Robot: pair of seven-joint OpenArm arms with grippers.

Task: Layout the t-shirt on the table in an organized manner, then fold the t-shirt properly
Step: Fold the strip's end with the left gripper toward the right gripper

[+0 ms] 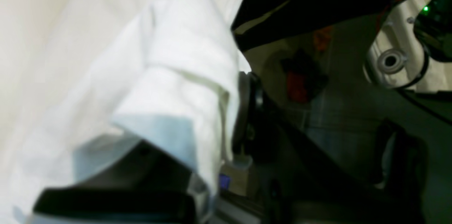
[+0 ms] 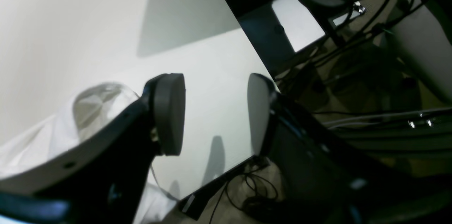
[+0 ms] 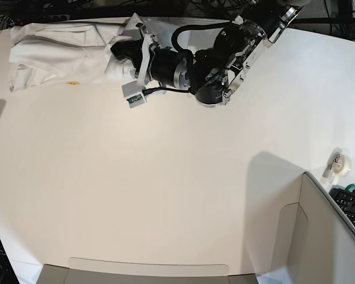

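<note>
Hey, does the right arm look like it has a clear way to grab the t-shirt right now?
Probably yes. The right gripper is open and empty over the table, with the t-shirt bunched just beside one of its fingers. Nothing sits between them, though the left gripper already holds the shirt.

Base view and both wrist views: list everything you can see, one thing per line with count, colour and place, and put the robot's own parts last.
t-shirt: one, white, bunched near the table's far edge on the base view's left; a fold is pinched in the left gripper.
table: one, white, fills most of the base view.
grey panel: one, grey, box-like, base view's lower right corner.
tape roll: one, whitish, near the right edge by the panel.
keyboard: one, black, partly visible at the far right.
cables: several, black, on the floor beyond the table edge.
left gripper: one, black, shut on the t-shirt.
right gripper: one, black pads, open over bare table.
</note>
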